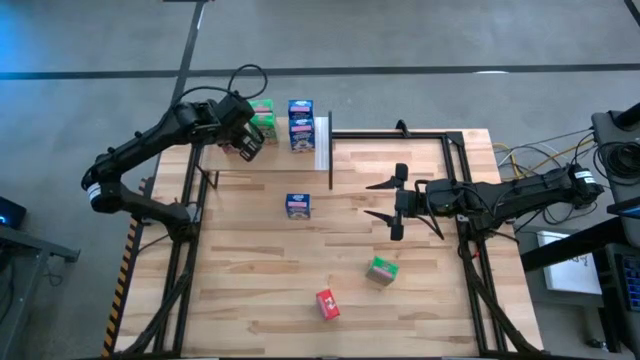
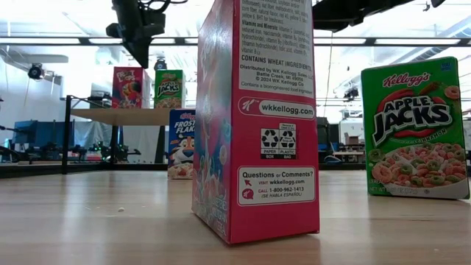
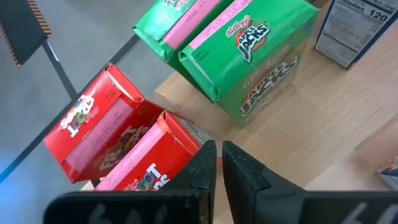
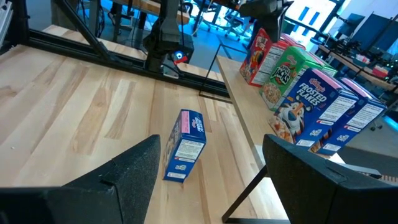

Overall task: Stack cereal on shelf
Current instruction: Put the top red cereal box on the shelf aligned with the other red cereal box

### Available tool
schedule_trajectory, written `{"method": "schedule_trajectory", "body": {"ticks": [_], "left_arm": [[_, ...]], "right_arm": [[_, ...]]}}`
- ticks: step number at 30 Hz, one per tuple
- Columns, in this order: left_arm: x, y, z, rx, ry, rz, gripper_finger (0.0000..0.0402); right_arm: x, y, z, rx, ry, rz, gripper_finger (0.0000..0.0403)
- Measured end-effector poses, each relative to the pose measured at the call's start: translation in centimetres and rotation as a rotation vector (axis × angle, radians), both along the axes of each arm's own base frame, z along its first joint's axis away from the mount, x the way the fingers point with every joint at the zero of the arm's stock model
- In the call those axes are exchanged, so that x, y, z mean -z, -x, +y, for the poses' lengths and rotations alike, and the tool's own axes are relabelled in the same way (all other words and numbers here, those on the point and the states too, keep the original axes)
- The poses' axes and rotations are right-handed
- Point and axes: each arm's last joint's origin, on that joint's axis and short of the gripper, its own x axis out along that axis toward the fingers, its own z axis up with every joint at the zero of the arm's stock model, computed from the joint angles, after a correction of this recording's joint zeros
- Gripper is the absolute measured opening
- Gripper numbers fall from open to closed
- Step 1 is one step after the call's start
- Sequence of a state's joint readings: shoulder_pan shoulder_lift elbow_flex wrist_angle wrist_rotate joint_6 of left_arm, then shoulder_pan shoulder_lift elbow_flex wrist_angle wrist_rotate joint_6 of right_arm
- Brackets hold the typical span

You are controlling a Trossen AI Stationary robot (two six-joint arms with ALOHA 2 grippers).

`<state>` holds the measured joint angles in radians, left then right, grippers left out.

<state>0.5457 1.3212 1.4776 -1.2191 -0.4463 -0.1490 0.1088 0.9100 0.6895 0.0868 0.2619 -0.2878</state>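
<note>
Over at the shelf [image 1: 322, 143], the left gripper [image 1: 247, 143] hangs above the red boxes [image 3: 118, 140], jaws nearly closed and empty, seemingly just done placing. Right gripper [image 1: 388, 203] waits mid-surface, jaws wide. Next likely: fetching the blue box [image 1: 298, 205] nearby.

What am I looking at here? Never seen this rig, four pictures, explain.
It is a two-armed robot at a wooden table, putting small cereal boxes on a shelf.

The high view looks straight down, and the low view looks across the tabletop. Each wrist view looks out past that arm's own jaws.

The shelf holds two red boxes, two green boxes and two blue boxes. On the table are a blue box, a green box and a red box.

The left arm reaches over the red boxes, jaws nearly closed and empty. The right arm is over the table, jaws wide open and empty.
</note>
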Motion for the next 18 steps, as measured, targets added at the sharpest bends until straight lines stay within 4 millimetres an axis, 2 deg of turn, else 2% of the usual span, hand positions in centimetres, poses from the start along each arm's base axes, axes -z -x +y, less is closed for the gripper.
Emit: {"method": "schedule_trajectory", "body": {"ticks": [18], "left_arm": [[0.34,0.27,-0.19,0.004,0.033,0.041,0.0009]], "right_arm": [[-0.06,-0.01,-0.01,0.001,0.000,-0.002,0.0272]]}}
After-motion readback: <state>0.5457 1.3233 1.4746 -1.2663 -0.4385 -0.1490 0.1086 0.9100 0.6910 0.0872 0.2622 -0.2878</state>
